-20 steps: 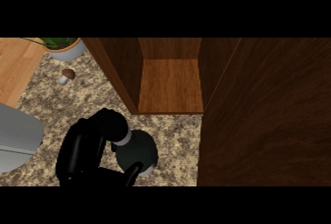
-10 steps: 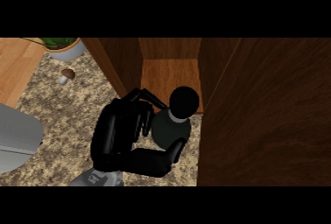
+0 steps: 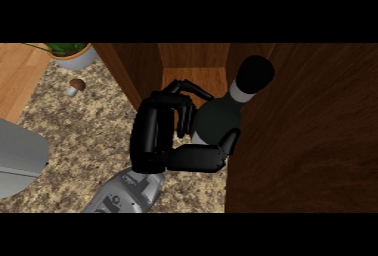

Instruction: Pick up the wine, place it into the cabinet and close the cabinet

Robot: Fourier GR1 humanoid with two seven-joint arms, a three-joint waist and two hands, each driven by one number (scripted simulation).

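Fig.: left hand curled round the wine, fingers over the dark body's far side, thumb at its near side; right hand not in view. Bottle is at the mouth of the cabinet, approx. over the shelf's front edge, capped neck toward the view's upper right, close beside the open door. Step in hand, as judged, is insertion: carry bottle deeper & toward mid-shelf, away from door, set base flat before uncurling, then withdraw w/o brushing the neck.
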